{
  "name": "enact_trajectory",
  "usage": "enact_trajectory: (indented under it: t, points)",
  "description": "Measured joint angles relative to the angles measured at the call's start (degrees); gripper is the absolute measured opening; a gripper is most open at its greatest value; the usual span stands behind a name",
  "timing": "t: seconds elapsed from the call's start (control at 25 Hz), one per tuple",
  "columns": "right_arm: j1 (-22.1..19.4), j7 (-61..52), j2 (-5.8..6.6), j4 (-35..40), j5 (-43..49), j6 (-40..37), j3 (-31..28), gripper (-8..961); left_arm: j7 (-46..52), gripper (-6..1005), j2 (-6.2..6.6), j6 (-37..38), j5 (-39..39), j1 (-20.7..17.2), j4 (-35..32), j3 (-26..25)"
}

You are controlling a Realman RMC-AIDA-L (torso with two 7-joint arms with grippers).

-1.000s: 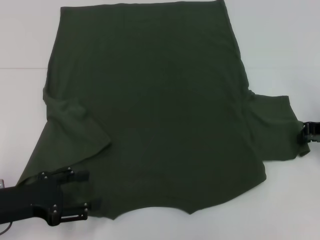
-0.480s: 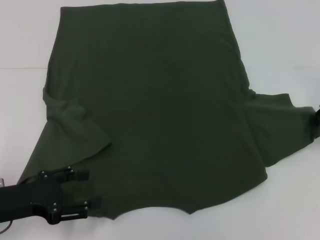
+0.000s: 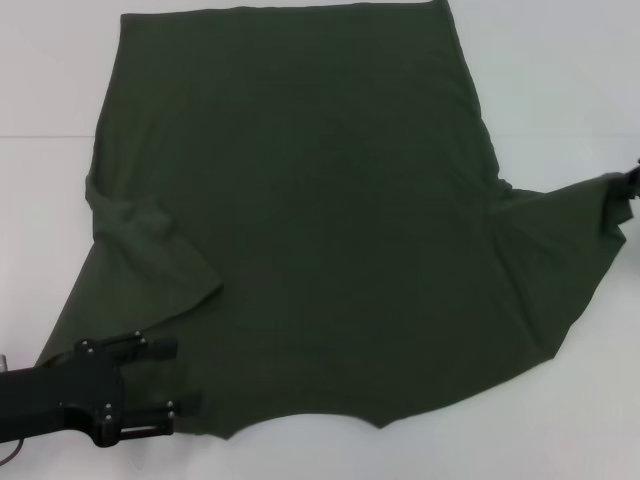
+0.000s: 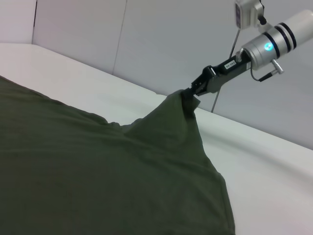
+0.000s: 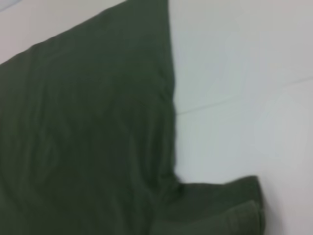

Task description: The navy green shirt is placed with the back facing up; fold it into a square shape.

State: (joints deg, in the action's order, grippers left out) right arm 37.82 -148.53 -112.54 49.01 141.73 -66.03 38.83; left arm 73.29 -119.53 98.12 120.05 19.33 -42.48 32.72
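1. Where it lies spread over the white table (image 3: 560, 90), the shirt (image 3: 300, 200) shows its plain olive side, one straight edge at the far side and a curved edge nearest the robot.
2. Shirt, left sleeve (image 3: 150, 255): folded inward over the body in a rumpled flap, lying flat.
3. Shirt, right sleeve (image 3: 570, 240): drawn outward to a point at the right edge of the head view; in the left wrist view the same cloth (image 4: 166, 127) rises off the table in a peaked tent.
4. Right tool (image 4: 191, 91): clenched on the tip of the right sleeve, at the peak of the raised cloth, above the table. Black fingers on a black link, silver wrist barrel behind with a blue light. In the head view only a dark sliver of it (image 3: 633, 178) shows at the right border.
5. Left tool (image 3: 185, 375): at the near-left corner of the shirt, black, two fingers (image 3: 160, 349) spread apart and lying over the shirt's edge by the left shoulder. Released; no cloth seen gripped between them.
6. Right wrist view: shirt (image 5: 88, 122) from above, one straight edge running along bare table (image 5: 234, 73), a bunched fold of cloth near the frame's lower edge.
7. Table: white, plain, with a faint seam line crossing it.
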Motion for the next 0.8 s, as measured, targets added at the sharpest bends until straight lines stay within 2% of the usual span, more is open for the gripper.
enact_trajectory:
  t: [0.16, 0.28, 0.56, 0.8]
  points:
    - [1.9, 0.9, -0.68, -0.6, 0.0, -0.1, 0.8, 24, 0.0, 807, 0.0, -0.1, 0.0, 0.0, 0.0, 0.0]
    - [3.4, 1.8, -1.83, -0.7, -0.1, -0.3, 2.2, 24, 0.0, 807, -0.01, -0.1, 0.0, 0.0, 0.0, 0.0]
    - [7.7, 2.1, -4.76, -2.4, 0.2, 0.6, 11.0, 23, 0.0, 807, -0.01, -0.3, 0.0, 0.0, 0.1, 0.1]
    - [10.2, 2.1, -6.24, -4.9, 0.3, 3.6, 16.0, 23, 0.0, 807, -0.01, -0.3, 0.0, 0.0, 0.3, 0.2]
